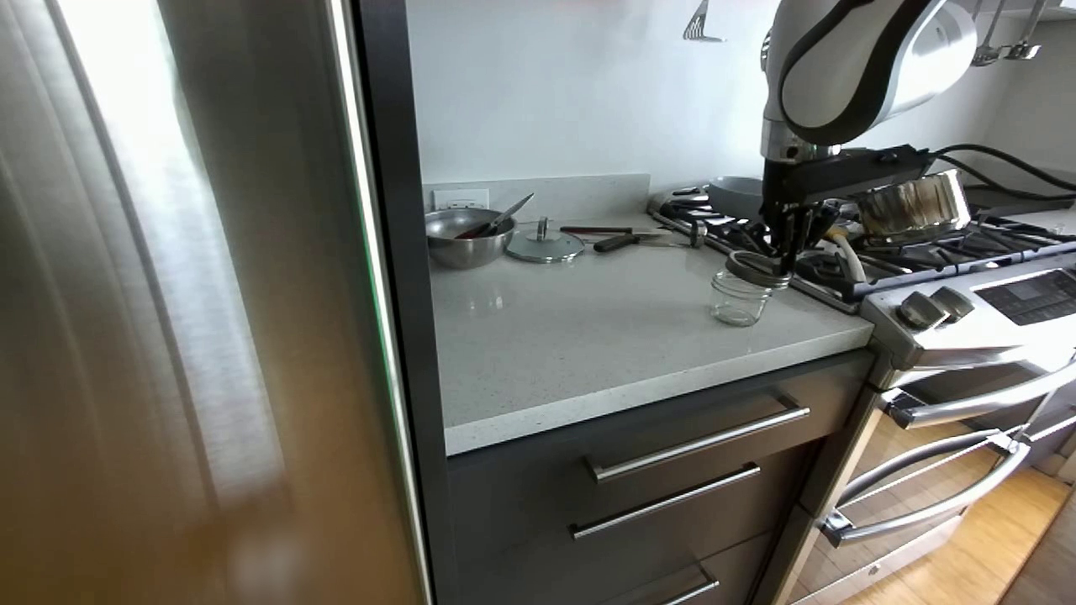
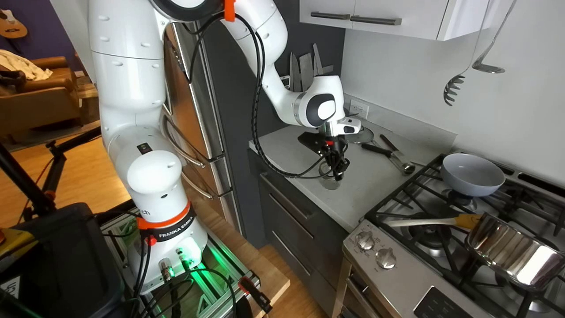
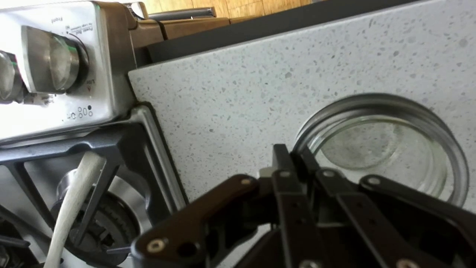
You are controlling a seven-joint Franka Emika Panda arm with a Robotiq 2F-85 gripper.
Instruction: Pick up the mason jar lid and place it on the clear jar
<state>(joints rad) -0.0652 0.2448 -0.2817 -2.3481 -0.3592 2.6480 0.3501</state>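
Note:
The mason jar lid (image 1: 744, 272) is a dark grey metal ring, and it also shows in the wrist view (image 3: 386, 101). My gripper (image 3: 295, 152) is shut on one edge of its rim. The clear jar (image 1: 737, 313) stands upright on the counter near the stove. The lid is just above the jar's mouth, tilted in an exterior view and shifted toward the stove side. Whether lid and jar touch, I cannot tell. Through the ring, the jar (image 3: 360, 145) shows off-centre in the wrist view. In an exterior view the gripper (image 2: 339, 174) partly hides the jar (image 2: 330, 183).
The stove (image 1: 849, 286) borders the counter (image 1: 572, 336), with a steel pot (image 2: 514, 251) and a grey pan (image 2: 472, 174) on it. A steel bowl (image 1: 458, 248), a glass pot lid (image 1: 545, 246) and utensils (image 1: 618, 243) lie along the back. The fridge (image 1: 210, 336) stands beyond the counter's far end.

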